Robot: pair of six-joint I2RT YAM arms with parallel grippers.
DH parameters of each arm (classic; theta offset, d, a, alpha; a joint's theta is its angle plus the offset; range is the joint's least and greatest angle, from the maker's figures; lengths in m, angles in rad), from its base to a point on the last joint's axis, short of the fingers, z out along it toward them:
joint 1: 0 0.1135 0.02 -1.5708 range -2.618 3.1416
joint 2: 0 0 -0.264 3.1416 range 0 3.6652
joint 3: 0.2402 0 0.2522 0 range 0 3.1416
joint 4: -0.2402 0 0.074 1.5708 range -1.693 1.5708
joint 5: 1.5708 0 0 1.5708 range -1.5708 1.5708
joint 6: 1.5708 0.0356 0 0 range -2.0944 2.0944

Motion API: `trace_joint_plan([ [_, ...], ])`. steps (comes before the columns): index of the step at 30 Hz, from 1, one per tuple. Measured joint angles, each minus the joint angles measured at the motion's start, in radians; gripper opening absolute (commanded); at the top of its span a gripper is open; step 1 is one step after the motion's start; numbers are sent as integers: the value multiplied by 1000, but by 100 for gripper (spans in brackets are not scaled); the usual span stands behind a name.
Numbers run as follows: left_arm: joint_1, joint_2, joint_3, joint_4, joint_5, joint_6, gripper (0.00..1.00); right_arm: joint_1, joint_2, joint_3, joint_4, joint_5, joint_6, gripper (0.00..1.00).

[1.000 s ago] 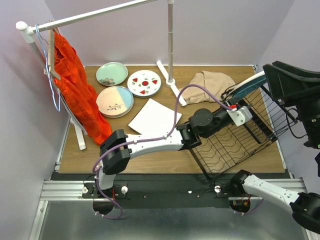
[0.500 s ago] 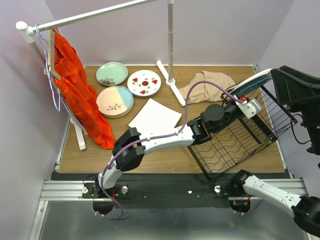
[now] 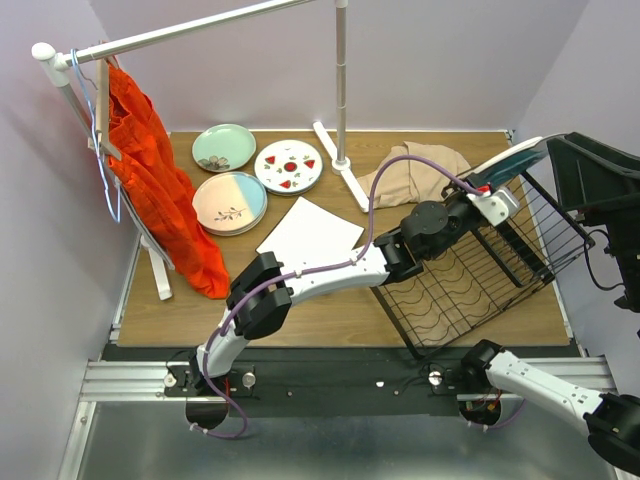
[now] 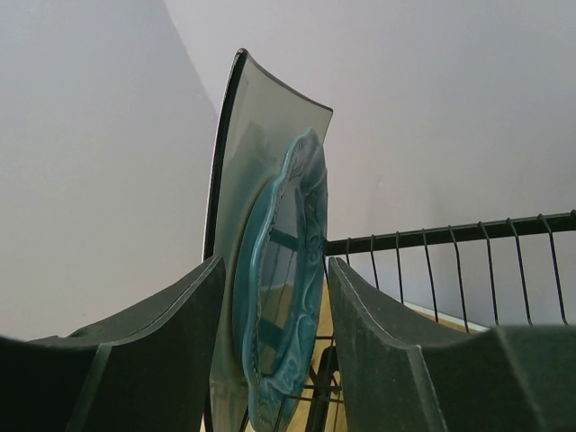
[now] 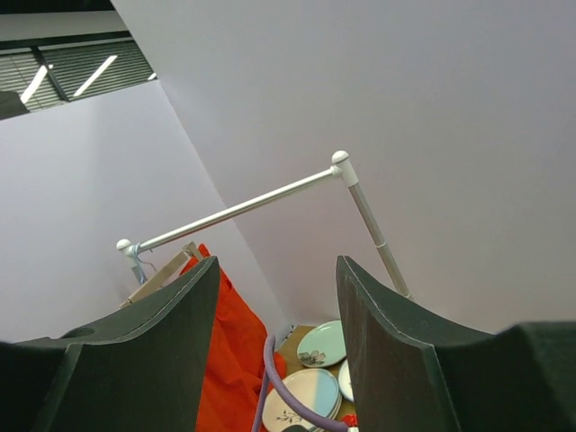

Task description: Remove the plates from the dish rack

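Note:
A teal scalloped plate [image 3: 515,163] stands on edge in the upright section of the black wire dish rack [image 3: 470,290]. In the left wrist view the teal plate [image 4: 288,270] has a greyish square plate [image 4: 261,126] leaning behind it. My left gripper [image 4: 274,265] is open and straddles both. A gap shows between the right finger [image 4: 387,342] and the teal rim. From above, the left gripper [image 3: 497,203] reaches over the rack. My right gripper [image 5: 274,270] is open and empty, raised at the far right.
On the table's left lie a pale green plate [image 3: 224,147], a red-spotted plate [image 3: 288,166], a pink-and-blue plate [image 3: 229,203] and a white square plate [image 3: 310,235]. A beige cloth [image 3: 420,165] lies behind the rack. A white clothes rail [image 3: 341,90] holds an orange garment [image 3: 155,170].
My left arm has stretched farther toward the back, to the teal plate. Its jaws have widened. The plate's top has shifted a little to the right.

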Motion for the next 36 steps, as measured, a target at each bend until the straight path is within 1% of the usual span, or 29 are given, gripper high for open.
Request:
trace_joint_plan([
  [4, 1, 1, 0, 0, 1, -8, 58, 0, 0, 0, 0, 6, 0, 63],
  [11, 7, 29, 13, 0, 10, -16, 53, 0, 0, 0, 0, 15, -1, 63],
  [15, 11, 55, 19, 2, 9, -10, 52, 0, 0, 0, 1, 21, -1, 63],
  [21, 16, 76, 61, -2, 9, -1, 52, 0, 0, 0, 7, 22, -2, 63],
  [30, 26, 134, 157, -15, 18, 8, 48, 0, -11, -1, 8, 29, -9, 63],
  [33, 27, 144, 174, -22, 23, 10, 43, 0, -13, -1, 8, 34, -9, 63],
  [36, 30, 147, 178, -22, 25, 19, 43, 0, -13, -2, 8, 35, -9, 63],
])
